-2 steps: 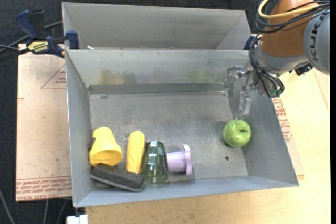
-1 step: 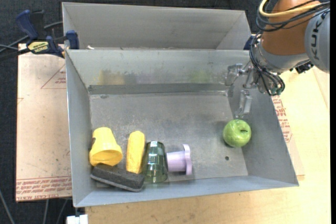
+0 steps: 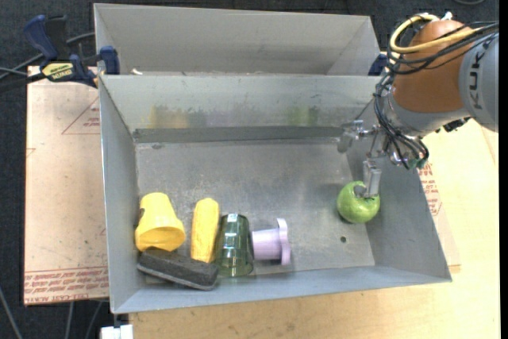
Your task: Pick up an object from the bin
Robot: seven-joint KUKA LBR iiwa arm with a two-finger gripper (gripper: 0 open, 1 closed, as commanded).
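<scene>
A green apple (image 3: 357,206) lies on the bin floor at the right, close to the right wall. My gripper (image 3: 370,180) comes down from the upper right, and its metal tip meets the top of the apple on its right side. The view does not show the apple clasped between anything.
Along the front left of the bin lie a yellow cup (image 3: 159,223) on its side, a yellow oblong piece (image 3: 205,229), a clear green glass (image 3: 233,245), a lilac spool-like cup (image 3: 272,242) and a dark grey block (image 3: 178,269). The arm hangs over the right wall.
</scene>
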